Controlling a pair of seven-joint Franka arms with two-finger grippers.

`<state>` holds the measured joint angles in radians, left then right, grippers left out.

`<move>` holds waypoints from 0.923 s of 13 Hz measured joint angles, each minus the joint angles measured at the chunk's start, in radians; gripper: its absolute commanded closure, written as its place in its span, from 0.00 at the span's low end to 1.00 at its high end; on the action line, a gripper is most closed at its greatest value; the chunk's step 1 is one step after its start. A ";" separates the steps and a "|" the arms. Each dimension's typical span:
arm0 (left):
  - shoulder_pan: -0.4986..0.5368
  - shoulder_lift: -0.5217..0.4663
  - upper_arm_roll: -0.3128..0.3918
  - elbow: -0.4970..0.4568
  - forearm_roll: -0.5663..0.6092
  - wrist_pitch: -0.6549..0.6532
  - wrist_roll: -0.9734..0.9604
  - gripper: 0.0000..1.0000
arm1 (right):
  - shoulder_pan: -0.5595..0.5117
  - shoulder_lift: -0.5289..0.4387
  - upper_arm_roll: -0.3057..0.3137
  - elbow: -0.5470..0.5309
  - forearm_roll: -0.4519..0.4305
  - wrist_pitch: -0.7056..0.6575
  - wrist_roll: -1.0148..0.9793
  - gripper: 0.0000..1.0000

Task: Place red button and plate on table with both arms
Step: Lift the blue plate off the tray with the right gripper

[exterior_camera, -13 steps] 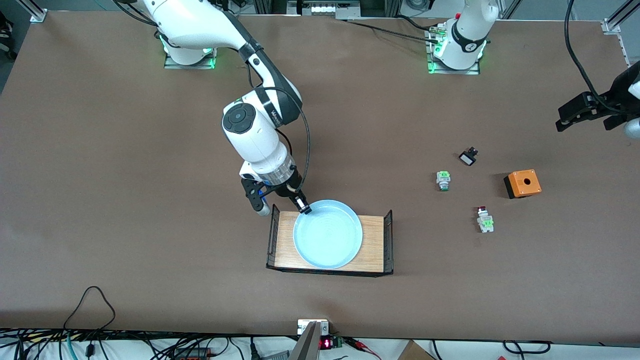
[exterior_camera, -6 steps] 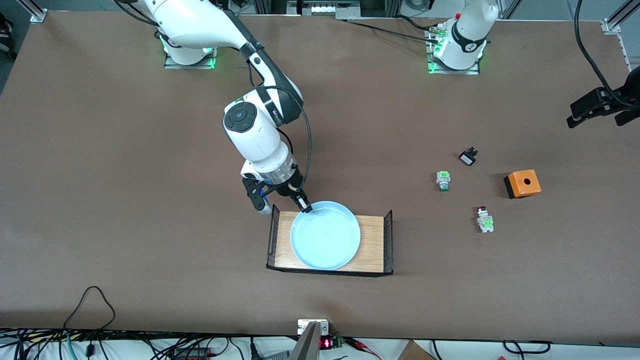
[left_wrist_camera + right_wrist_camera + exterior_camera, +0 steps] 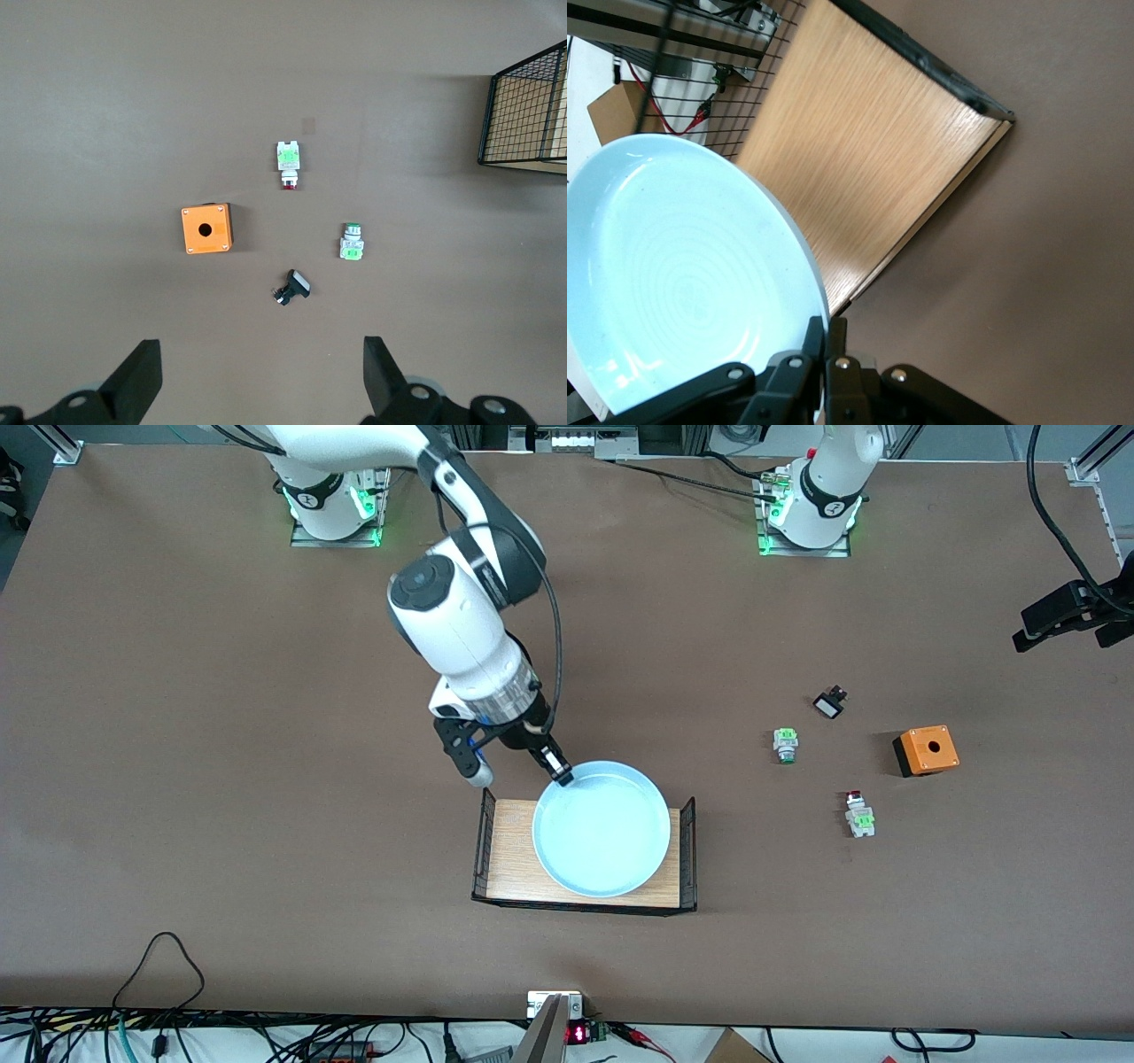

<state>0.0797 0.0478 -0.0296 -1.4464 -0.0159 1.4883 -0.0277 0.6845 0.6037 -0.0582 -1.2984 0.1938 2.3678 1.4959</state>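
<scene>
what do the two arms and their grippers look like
Both arms are glossy white with black joint sections, and green lights glow at their bases. The right gripper is black, with a black cable looping beside its wrist. The left gripper is black too, with broad, flat jaws.

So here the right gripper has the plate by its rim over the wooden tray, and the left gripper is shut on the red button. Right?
Not quite. The right gripper is shut on the plate rim over the wooden tray, but the left gripper is open and holds nothing. The left wrist view shows the red button lying on the table below it.
</scene>
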 measured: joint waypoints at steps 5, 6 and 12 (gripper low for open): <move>0.001 -0.012 0.003 0.011 -0.018 0.000 0.000 0.00 | -0.034 -0.075 -0.015 0.039 0.000 -0.133 -0.005 1.00; 0.001 -0.013 0.003 0.011 -0.019 0.000 0.000 0.00 | -0.042 -0.076 -0.016 0.048 0.000 -0.157 -0.013 1.00; 0.001 -0.014 0.004 0.011 -0.020 0.000 0.000 0.00 | -0.146 -0.180 -0.022 0.065 0.000 -0.448 -0.306 1.00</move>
<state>0.0809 0.0338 -0.0253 -1.4352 -0.0354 1.4887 -0.0277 0.5383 0.4237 -0.0807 -1.2338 0.1940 1.9199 1.1897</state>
